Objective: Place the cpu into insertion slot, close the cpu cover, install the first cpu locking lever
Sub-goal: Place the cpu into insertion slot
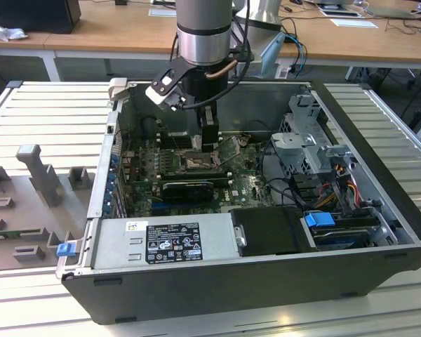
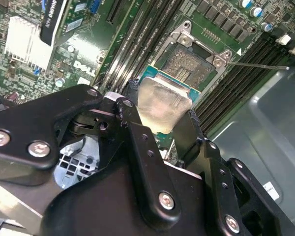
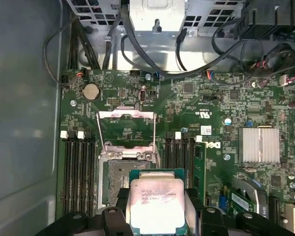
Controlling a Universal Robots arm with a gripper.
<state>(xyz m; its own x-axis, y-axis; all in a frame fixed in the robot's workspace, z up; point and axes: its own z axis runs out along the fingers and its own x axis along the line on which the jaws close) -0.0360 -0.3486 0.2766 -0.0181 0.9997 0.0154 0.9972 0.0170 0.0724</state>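
My gripper (image 3: pixel 157 202) is shut on the cpu (image 3: pixel 156 196), a pale silver square chip on a green base, its black fingers (image 3: pixel 119 200) pressing on two opposite edges. The chip hangs just above the green motherboard, partly over the insertion slot (image 3: pixel 116 179). In the second wrist view the cpu (image 2: pixel 162 105) sits beside the slot (image 2: pixel 188 66), whose grey contact field is bare. The cpu cover (image 3: pixel 126 114) is a silver frame swung open beyond the socket. In the exterior view the gripper (image 1: pixel 209 144) reaches down into the open computer case, right over the slot (image 1: pixel 195 163).
Black memory slots (image 3: pixel 78 172) flank the socket on both sides. A thin metal lever rod (image 2: pixel 258 65) sticks out from the socket corner. A finned heatsink (image 3: pixel 258 145) and black cables (image 3: pixel 137 49) lie nearby. The drive cage (image 1: pixel 305 140) and power supply (image 1: pixel 165 239) fill the case's other parts.
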